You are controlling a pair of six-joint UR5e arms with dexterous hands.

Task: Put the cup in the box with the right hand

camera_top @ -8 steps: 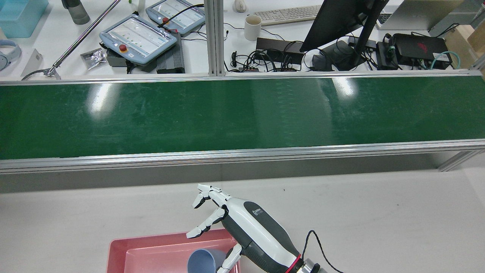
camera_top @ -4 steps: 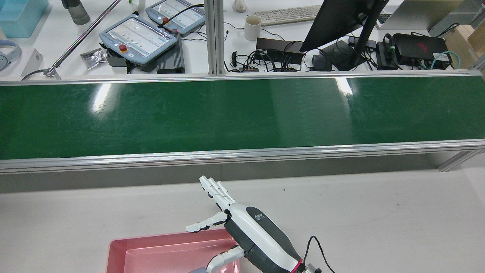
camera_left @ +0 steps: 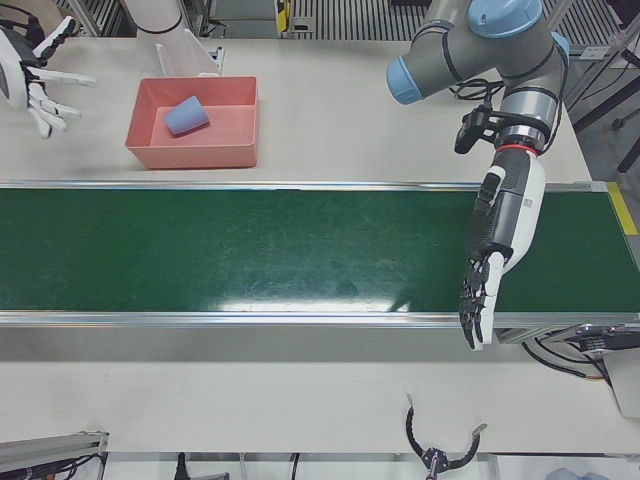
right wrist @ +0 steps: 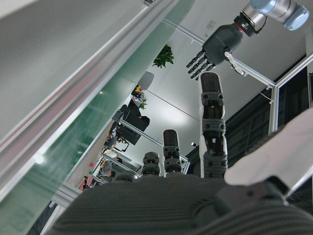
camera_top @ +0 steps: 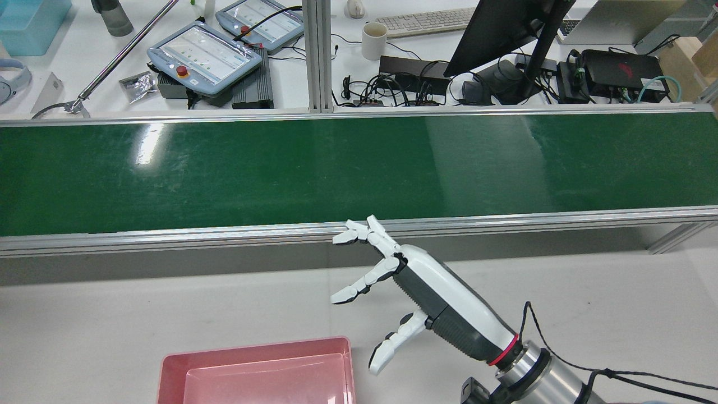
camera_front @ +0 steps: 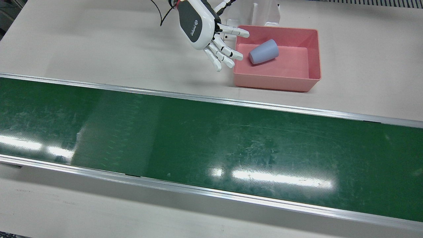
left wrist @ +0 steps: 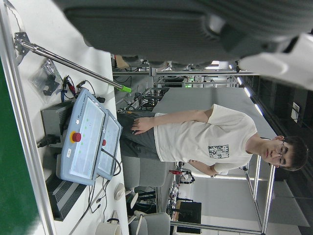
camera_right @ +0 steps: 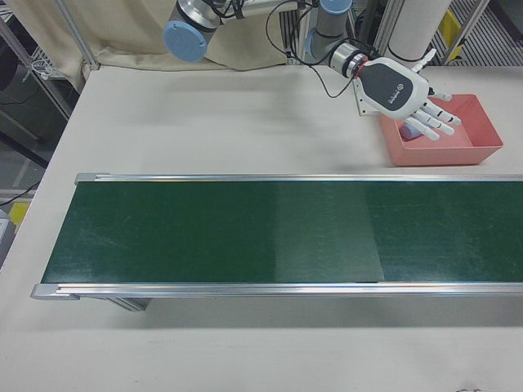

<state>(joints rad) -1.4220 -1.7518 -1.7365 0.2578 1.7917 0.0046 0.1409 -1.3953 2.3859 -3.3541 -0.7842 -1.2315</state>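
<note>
The blue-grey cup (camera_front: 263, 52) lies on its side inside the pink box (camera_front: 274, 83), toward the box's end nearest my right hand. It also shows in the left-front view (camera_left: 186, 116). My right hand (camera_front: 205, 29) is open with fingers spread. It hovers above the table just beside the box and touches neither box nor cup. In the rear view the right hand (camera_top: 426, 292) is right of the box (camera_top: 252, 356), and the cup is out of frame. My left hand (camera_left: 495, 250) is open, fingers nearly level, over the far end of the conveyor.
The green conveyor belt (camera_front: 211, 142) with aluminium rails runs across the station in front of the box. A white bracket (camera_front: 264, 13) stands behind the box. Teach pendants (camera_top: 205, 56), a mug (camera_top: 373, 40) and a monitor (camera_top: 505, 33) are on the desk beyond.
My right hand has opened off the cup, left it in the box, and moved up and away to the right toward the belt's rail. The cup has dropped out of the rear view.
</note>
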